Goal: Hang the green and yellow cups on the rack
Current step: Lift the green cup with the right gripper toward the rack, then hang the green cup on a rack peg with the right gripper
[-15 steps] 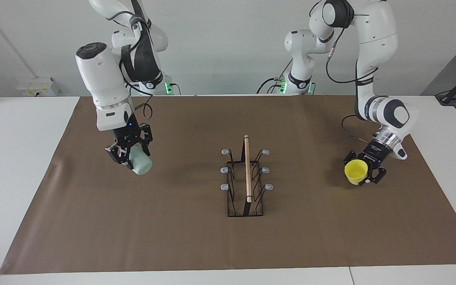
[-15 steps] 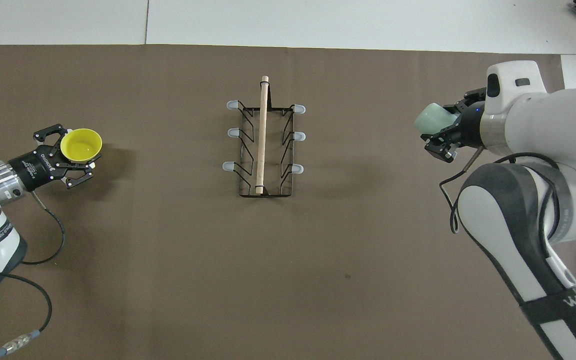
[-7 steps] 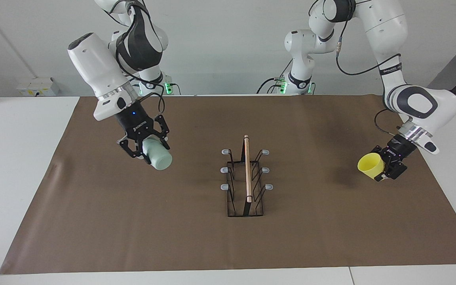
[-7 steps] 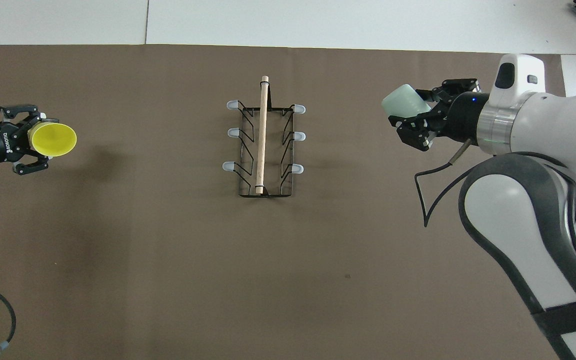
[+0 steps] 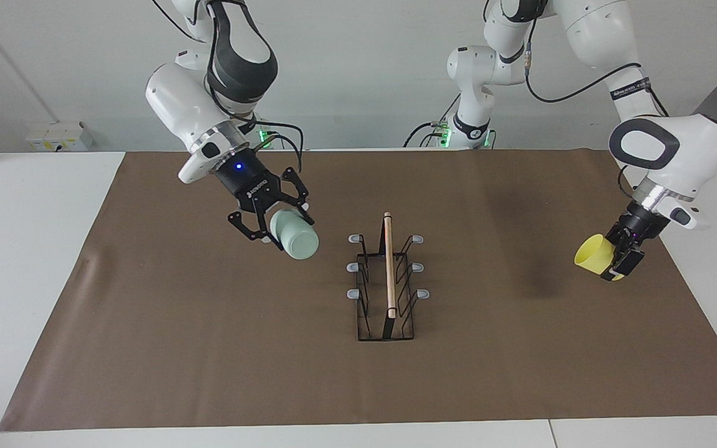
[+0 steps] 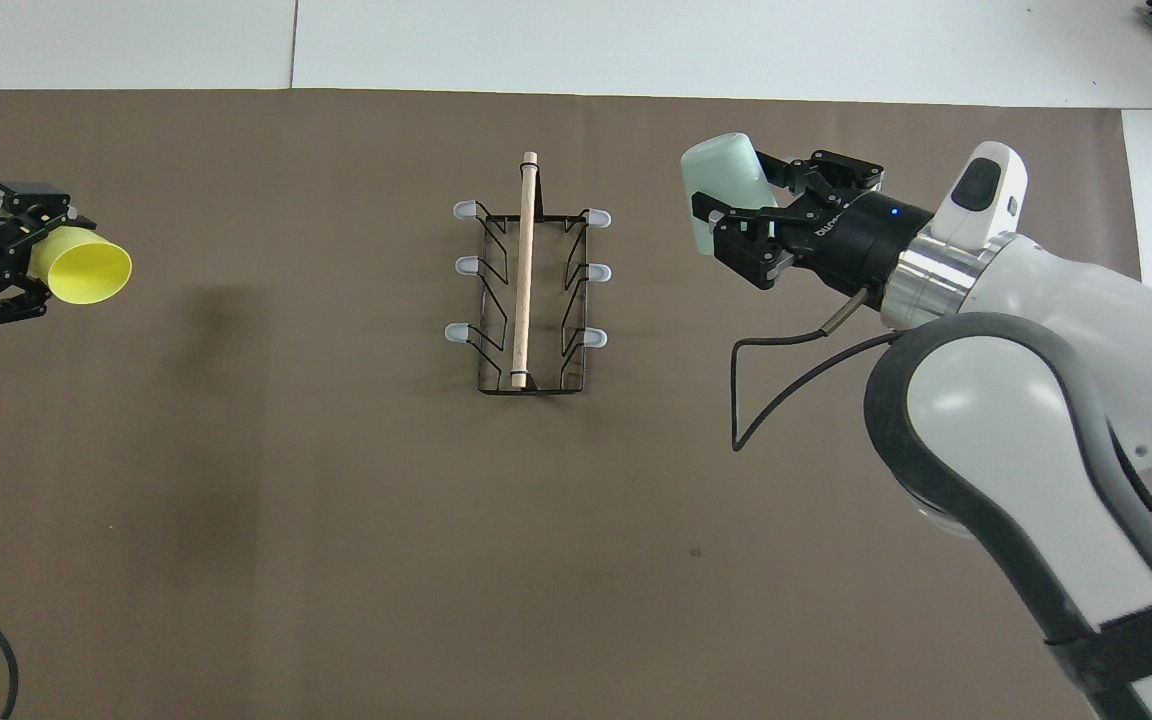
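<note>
Meanwhile, the right gripper, jaws grasping the green cup, carries it tipped sideways near the rack, at its ten o'clock in the facing view, likely for a prong. The left gripper, jaws clenched around the yellow cup, hangs well apart at three o'clock.

Bright, even light falls from overhead, and both views are sharp throughout. Soft, blurred shadows lie on the matte brown paper table cover, the darkest toward the left arm's end. There is no glare or visible edge distortion.
</note>
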Robot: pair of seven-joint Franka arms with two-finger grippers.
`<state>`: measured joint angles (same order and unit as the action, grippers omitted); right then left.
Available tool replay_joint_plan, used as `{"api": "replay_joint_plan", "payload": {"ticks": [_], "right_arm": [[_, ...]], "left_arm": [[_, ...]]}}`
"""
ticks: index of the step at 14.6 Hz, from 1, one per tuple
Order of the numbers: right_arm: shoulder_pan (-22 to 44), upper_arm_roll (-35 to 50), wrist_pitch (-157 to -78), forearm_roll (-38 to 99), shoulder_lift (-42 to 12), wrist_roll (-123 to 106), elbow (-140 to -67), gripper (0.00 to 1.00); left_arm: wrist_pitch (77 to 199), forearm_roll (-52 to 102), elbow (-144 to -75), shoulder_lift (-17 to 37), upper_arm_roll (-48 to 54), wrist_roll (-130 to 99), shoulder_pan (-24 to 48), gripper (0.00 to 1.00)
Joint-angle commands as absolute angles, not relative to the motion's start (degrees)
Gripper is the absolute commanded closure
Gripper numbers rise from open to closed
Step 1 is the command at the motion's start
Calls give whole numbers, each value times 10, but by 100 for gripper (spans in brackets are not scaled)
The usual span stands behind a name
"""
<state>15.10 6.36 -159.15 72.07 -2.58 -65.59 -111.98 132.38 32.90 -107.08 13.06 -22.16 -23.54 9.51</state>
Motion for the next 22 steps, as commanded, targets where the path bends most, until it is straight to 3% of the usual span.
{"api": "replay_joint_plan", "payload": {"ticks": [1, 9, 22], "right_arm": [[197, 65, -1668, 848, -8, -726, -1158, 100], [224, 65, -1666, 1333, -41, -1151, -1165, 100], [252, 64, -1666, 1499, -78, -1283, -1147, 100]], "left_arm": [[1325, 234, -1063, 111, -228, -270, 108, 100], [1274, 30, -1031, 87, -227, -385, 146, 100], [1142, -249, -1023, 33, -221, -695, 295, 100]]}}
